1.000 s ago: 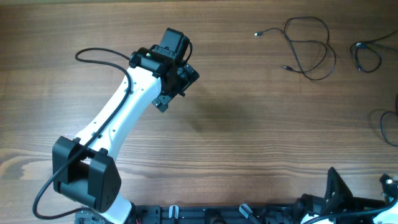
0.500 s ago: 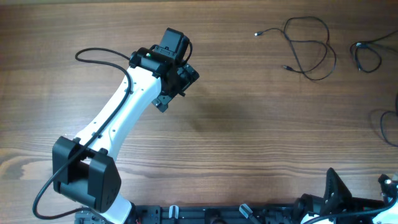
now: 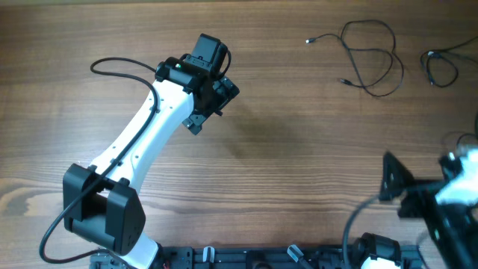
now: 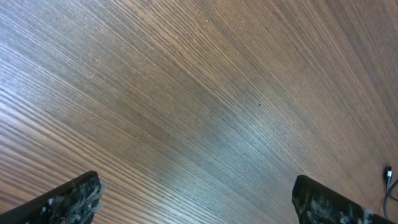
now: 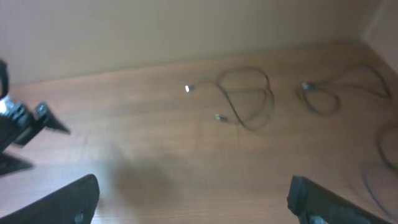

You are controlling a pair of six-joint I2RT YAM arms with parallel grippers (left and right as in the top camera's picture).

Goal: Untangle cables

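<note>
**A:** Where are the cables (image 3: 370, 52) relative to the claws?

**B:** All on the right side of the counter (image 3: 299, 164), two of them toward the far edge and one about midway down. They look like separate loose loops. I see no knot.

**A:** Left claw (image 4: 199, 202)?

**B:** Spread wide and holding nothing. It hangs over bare wood left of centre, well apart from every cord. Its camera catches only one small plug (image 4: 388, 174) at the right edge of the view.

**A:** Right claw (image 5: 196, 200)?

**B:** Also wide and empty. The right arm (image 3: 422, 198) is at the near right of the counter, blurred in the overhead view. All the cords lie ahead of this claw, so it's the nearer one by far.

**A:** How do they lie?

**B:** The big loop (image 5: 245, 96) is ahead and slightly left of the right arm. Its two plug ends (image 3: 308, 41) point left toward the counter's centre, and the loop body runs off to the right. The small loop (image 5: 322, 98) is near it on the right but apart from it. A third cord (image 5: 380, 146) sits at the right edge, closest to the arm and partly hidden from above.

**A:** Call?

**B:** I'd send the right arm straight forward. The left arm would need a long sideways reach.
</note>
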